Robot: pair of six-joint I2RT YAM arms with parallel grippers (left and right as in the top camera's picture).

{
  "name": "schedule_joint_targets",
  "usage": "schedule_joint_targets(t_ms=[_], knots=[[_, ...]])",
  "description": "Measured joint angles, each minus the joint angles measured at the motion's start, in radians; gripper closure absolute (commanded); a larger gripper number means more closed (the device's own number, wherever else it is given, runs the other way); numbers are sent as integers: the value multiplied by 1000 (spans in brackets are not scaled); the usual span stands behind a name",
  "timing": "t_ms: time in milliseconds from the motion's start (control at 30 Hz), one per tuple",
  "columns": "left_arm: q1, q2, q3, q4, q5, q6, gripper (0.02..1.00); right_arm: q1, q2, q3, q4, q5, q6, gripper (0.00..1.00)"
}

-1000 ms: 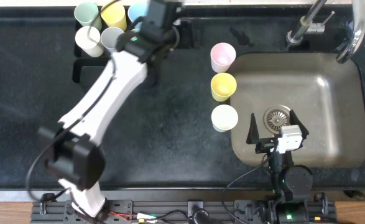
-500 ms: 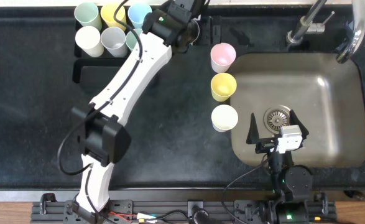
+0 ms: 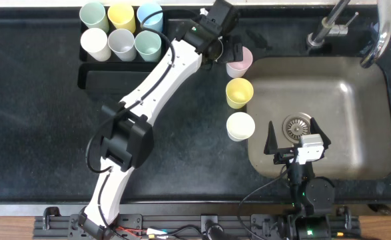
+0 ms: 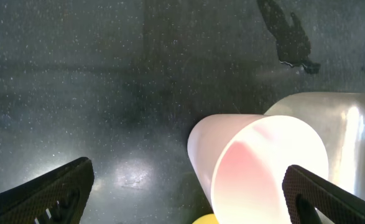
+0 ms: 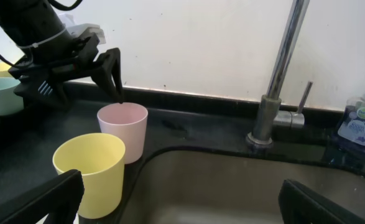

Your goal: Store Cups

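Dark countertop (image 3: 35, 120) holds the pink cup (image 4: 257, 168) at one o'clock; the left gripper (image 4: 188, 167), spread wide and empty, hangs over it. Grasping step, I judge: lower, close, carry to the eleven-o'clock rack (image 3: 88, 72). The right gripper (image 3: 294, 133) gapes empty.

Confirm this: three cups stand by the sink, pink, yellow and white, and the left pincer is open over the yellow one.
Wrong cup. The left pincer is open over the pink cup, not the yellow cup; the left wrist view shows it. The rest is right.
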Motion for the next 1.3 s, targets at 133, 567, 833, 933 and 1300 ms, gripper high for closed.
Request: schedule_joint_targets(t_ms=[133, 567, 833, 933, 1300], knots=[[0, 26, 35, -4, -3, -7, 18, 0, 0, 0, 1, 0, 0, 5], [0, 113, 135, -56, -21, -11, 18, 0, 0, 0, 1, 0, 0, 7], [0, 140, 143, -10, -24, -36, 104, 0, 0, 0, 1, 0, 0, 5], [0, 156, 143, -10, -24, -40, 159, 0, 0, 0, 0, 0, 0, 5], [0, 163, 144, -43, -24, -55, 378, 0, 0, 0, 1, 0, 0, 7]])
